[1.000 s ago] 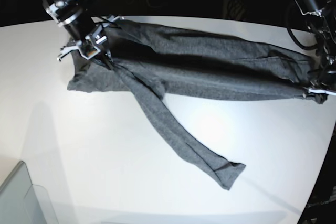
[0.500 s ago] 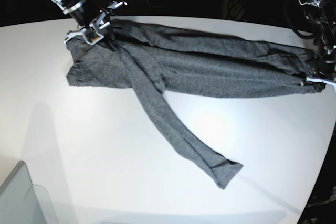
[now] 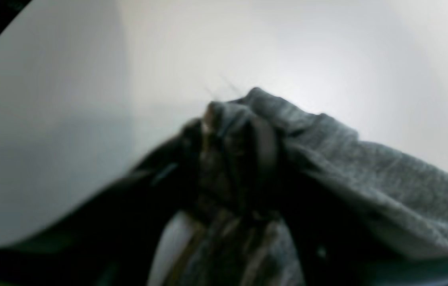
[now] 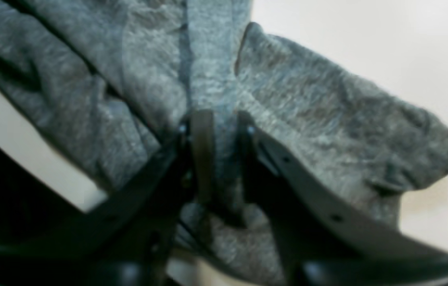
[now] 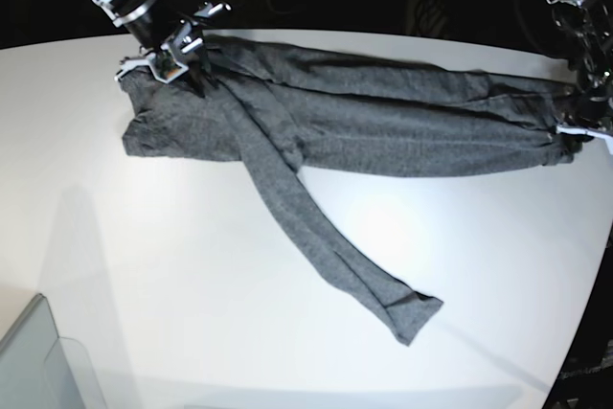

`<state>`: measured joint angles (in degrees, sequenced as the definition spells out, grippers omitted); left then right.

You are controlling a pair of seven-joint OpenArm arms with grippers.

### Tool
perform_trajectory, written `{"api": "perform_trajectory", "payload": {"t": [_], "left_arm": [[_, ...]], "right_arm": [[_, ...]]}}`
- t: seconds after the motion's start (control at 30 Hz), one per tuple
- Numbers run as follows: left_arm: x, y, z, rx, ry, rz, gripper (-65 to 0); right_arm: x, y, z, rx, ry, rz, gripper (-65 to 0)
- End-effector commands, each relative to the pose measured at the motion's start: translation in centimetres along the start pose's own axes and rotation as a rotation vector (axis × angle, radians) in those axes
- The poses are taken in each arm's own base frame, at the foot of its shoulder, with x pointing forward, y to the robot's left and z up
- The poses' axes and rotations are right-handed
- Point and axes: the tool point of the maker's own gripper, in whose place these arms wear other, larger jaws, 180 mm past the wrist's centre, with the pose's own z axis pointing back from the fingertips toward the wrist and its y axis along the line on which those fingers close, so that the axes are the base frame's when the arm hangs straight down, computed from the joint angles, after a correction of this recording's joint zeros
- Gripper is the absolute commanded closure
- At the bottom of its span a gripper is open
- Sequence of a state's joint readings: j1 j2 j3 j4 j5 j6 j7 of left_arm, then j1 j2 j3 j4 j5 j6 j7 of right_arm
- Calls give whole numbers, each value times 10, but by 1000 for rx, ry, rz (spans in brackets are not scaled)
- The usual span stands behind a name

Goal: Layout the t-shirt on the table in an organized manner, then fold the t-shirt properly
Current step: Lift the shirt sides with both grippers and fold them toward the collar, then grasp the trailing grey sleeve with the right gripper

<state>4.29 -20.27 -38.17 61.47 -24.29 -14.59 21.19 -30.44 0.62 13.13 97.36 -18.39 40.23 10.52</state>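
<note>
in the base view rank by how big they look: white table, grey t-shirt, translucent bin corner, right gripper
1. Smooth white table
2. Dark-grey knit t-shirt
3. Translucent grey bin corner
4. Right gripper, though the bin sits nearer the camera, so these two are unsure.

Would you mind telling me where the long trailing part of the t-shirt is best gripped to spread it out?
Grip the t-shirt at the free end of the trailing strip, coming from above on the table's near side. That end lies flat and alone on bare tabletop, clear of both arms. Its edge is folded into a thicker lip, which should give a claw something to pinch.
</note>
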Motion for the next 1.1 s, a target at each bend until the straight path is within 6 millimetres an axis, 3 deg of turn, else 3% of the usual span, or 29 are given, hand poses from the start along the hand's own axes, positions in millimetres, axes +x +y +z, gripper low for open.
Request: {"api": "perform_trajectory", "payload": {"t": [0.0,0.2,0.37,0.57,0.77,0.93,1.07], "left_arm": [[5,3,1,6,2,-14,-249],[5,2,0,4,3,-15,-265],[5,3,1,4,0,-12,-266],[3,4,1,8,5,-11,-271],[-1,4,2,7,15,-18,-392],[-2,4,2,6,15,-17,-423],[0,4,2,6,13,-18,-423]], "right_arm": [[17,-4,5,-15,-60,12,-177],[50,-2,24,-25,-119,82,-299],[77,-8,15,-47,-188,107,-347],[126,-19,-39,-60,-198,150,-417],[168,-7,-100,23,-116,266,-423],[169,1,-165,121,-25,267,-423],[153,-1,-209,189,74,230,-423]]}}
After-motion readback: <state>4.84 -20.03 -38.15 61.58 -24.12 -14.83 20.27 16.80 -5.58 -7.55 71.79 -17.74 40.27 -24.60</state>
